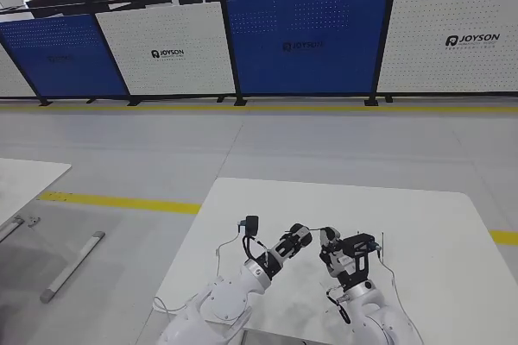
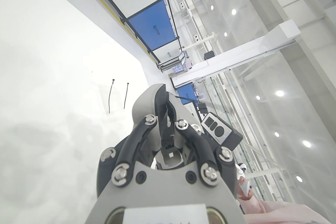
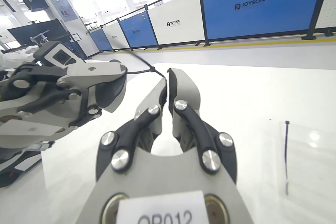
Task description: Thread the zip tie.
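Note:
A thin black zip tie (image 3: 147,68) hangs in the air between my two grippers, above the white table (image 1: 414,216). Its small head (image 3: 152,69) sits just off my right gripper's tips, and one strand runs past it toward the far barriers. My right gripper (image 3: 167,75) is closing on the tie beside the head. My left gripper (image 3: 124,73) is shut on the other strand, a short way from the head. From the left wrist, my left gripper (image 2: 164,89) shows closed with a black strand (image 2: 181,98) sticking out. In the top view both grippers (image 1: 302,234) (image 1: 329,235) nearly meet at mid-table.
Two spare black zip ties (image 2: 110,96) (image 2: 126,95) lie side by side on the table beyond my right arm, one of them (image 3: 286,151) on a clear plastic sheet (image 3: 309,154). Bare tabletop surrounds the arms; the far edge (image 1: 345,183) faces a yellow floor line.

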